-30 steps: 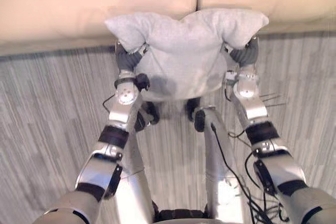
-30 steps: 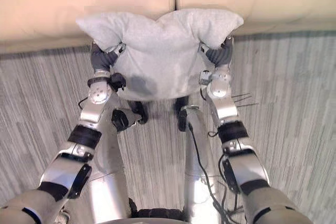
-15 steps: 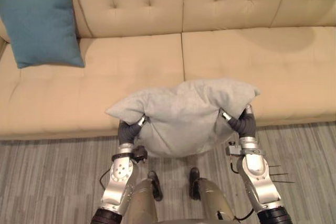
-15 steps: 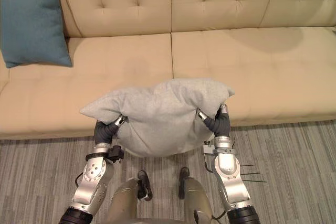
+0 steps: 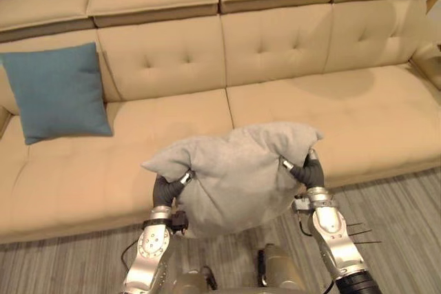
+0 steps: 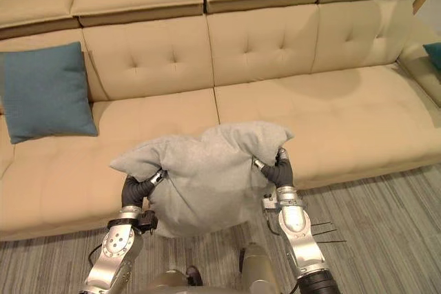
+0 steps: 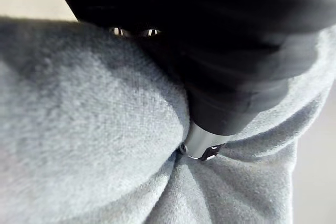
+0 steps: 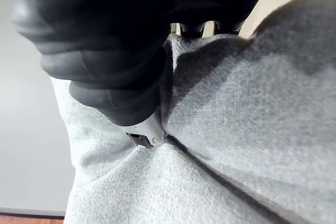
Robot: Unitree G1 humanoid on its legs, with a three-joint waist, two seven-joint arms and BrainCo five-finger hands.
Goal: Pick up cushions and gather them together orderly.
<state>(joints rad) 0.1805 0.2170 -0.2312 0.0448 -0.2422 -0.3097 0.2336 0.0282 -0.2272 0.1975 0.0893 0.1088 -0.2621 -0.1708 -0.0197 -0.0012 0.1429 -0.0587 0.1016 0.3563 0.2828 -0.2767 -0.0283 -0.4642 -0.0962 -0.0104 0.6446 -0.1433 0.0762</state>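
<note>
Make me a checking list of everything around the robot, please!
Surface: beige sofa seat, tufted.
Job's things: grey cushion held up at the sofa's front edge; blue cushion upright against the backrest towards the robot's left end.
Clutter: nothing seen.
Hands: left hand and right hand each curled into one side of the grey cushion, bunching it.
Cables: thin black cables on the robot's own arms, near both wrists.
Surroundings: grey striped floor in front of the sofa.
</note>
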